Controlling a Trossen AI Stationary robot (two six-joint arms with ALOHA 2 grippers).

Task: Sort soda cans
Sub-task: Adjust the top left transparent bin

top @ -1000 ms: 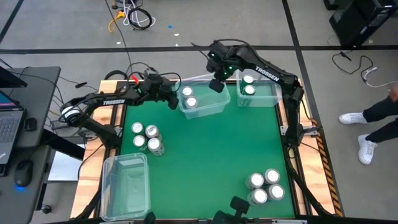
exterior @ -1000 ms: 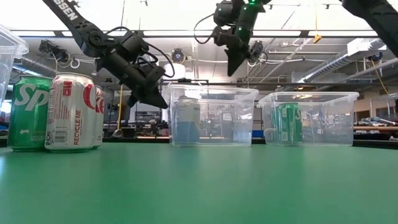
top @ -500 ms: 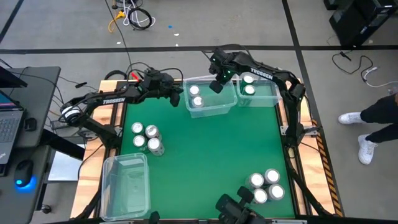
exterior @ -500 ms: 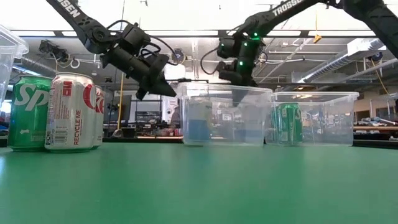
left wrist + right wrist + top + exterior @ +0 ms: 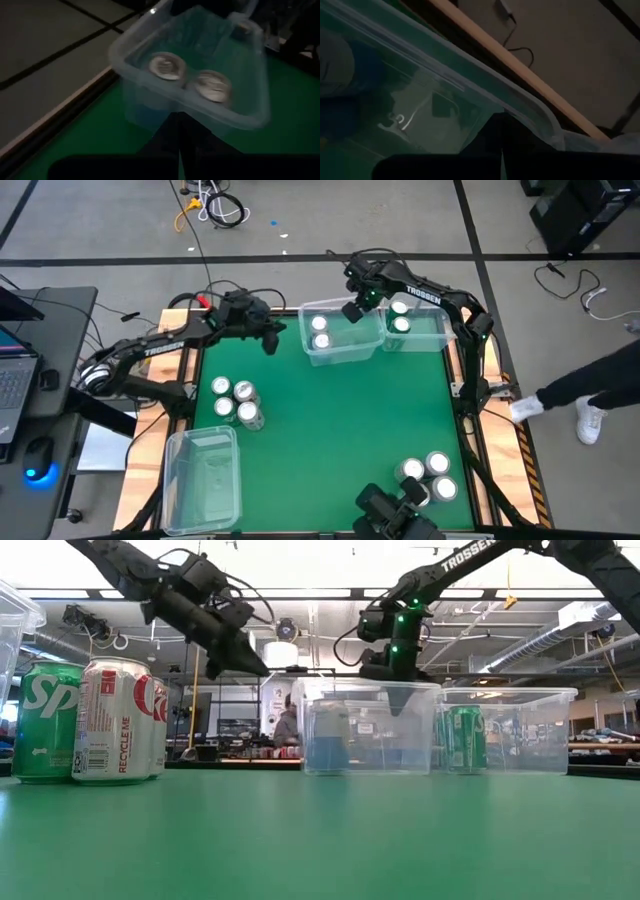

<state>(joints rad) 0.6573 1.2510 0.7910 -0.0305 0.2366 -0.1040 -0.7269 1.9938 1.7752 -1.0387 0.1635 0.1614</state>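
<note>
Right gripper (image 5: 352, 311) is closed, its fingers down inside the clear plastic bin (image 5: 340, 356) holding two silver-topped cans (image 5: 320, 332); your left gripper (image 5: 268, 343), fingers together and empty, hangs just beside that bin. You're placing bins, I'd say; next, four cans (image 5: 234, 400) wait at left, four cans (image 5: 427, 479) near right.

middle clear bin (image 5: 341, 338) with its two cans (image 5: 320, 332) slid right until it touches the far-right bin (image 5: 416, 326), right gripper (image 5: 352, 311) dropped into it, left gripper (image 5: 268, 342) pulled back left and raised, a person's leg (image 5: 580, 383) stepped in at right
</note>
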